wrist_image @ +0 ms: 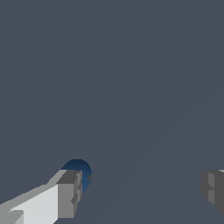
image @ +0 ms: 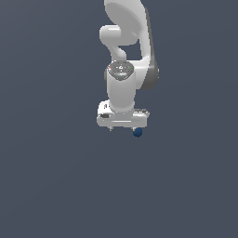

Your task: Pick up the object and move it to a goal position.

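Now, going from the exterior view's left across to its right, the first thing to meet the eye is plain dark slate-grey ground point(image: 46, 176), flat and featureless. Near the middle comes my own white, glossy, jointed arm point(image: 123, 88), reaching down from the top edge, with a round grey cap on the joint facing the camera. Below it sits my white, box-shaped gripper point(image: 122, 128), its wide body level. The fingertips are barely visible under that body in this view.

Just under the gripper body's right-hand end, as the exterior view has it, is the tiny dark blue rounded ball point(image: 137, 132). It looks to be touching or nearly touching the underside there, off to one side of my centre.

The wrist view settles how my jaws stand: they are spread wide, with a broad stretch of bare grey ground between the two grey finger pads point(wrist_image: 70, 192). The ball point(wrist_image: 83, 171) shows as a blue curve tucked behind one finger, right against it, partly hidden. It is not between the pads. The other finger stands well apart from it, and nothing is pinched.
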